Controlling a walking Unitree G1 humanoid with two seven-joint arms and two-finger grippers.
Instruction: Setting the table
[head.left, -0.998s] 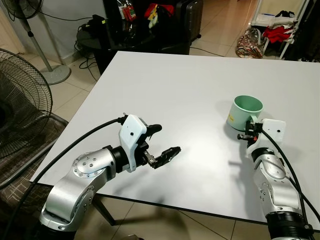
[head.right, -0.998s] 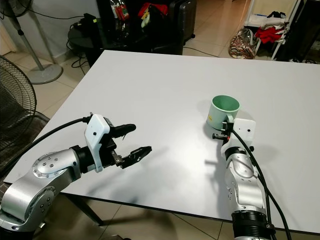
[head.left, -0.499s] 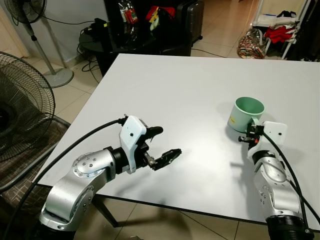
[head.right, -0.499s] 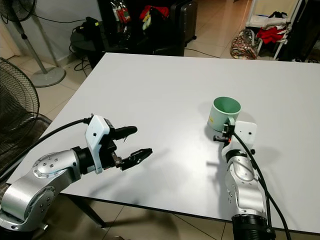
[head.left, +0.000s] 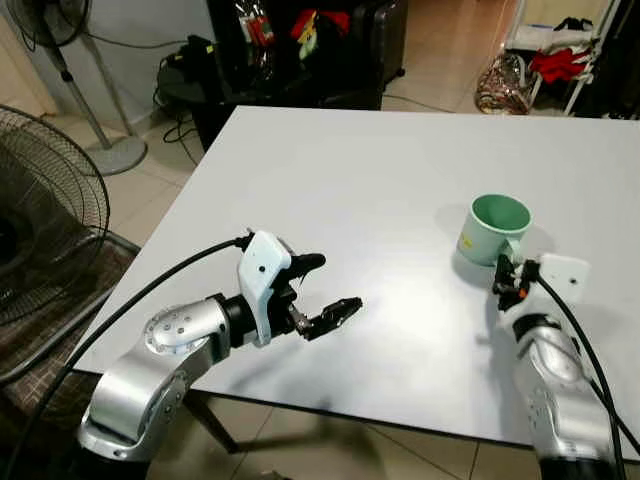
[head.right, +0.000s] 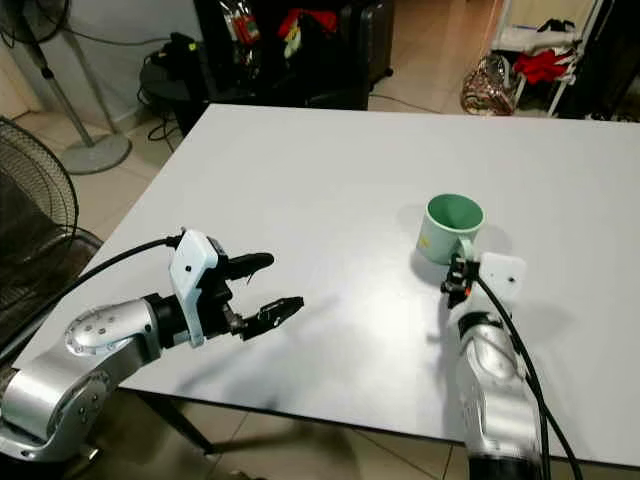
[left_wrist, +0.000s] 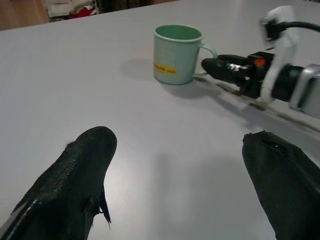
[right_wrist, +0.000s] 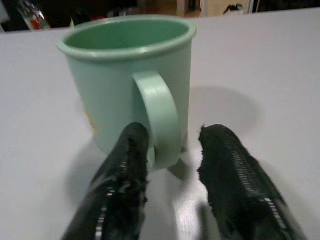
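A pale green mug (head.left: 497, 228) with a yellow label stands upright on the white table (head.left: 380, 180), right of centre. My right gripper (head.left: 505, 282) lies low on the table just in front of the mug's handle (right_wrist: 160, 122). It is open: its two black fingers (right_wrist: 122, 170) reach either side of the handle with a gap showing. My left gripper (head.left: 338, 282) hovers open over the table's near left part, well apart from the mug, with nothing between its fingers (left_wrist: 80, 170). The left wrist view looks across at the mug (left_wrist: 176, 55) and the right gripper (left_wrist: 235, 70).
The table's near edge (head.left: 330, 405) runs just under both arms. A large floor fan (head.left: 40, 220) and a woven seat stand to the left. Dark furniture and bags (head.left: 300, 50) crowd the floor past the far edge. A rack with clothes (head.left: 560, 60) stands at the far right.
My right gripper has drawn back a little from the mug and to the right; the mug stays put on the table. The left arm has barely moved.
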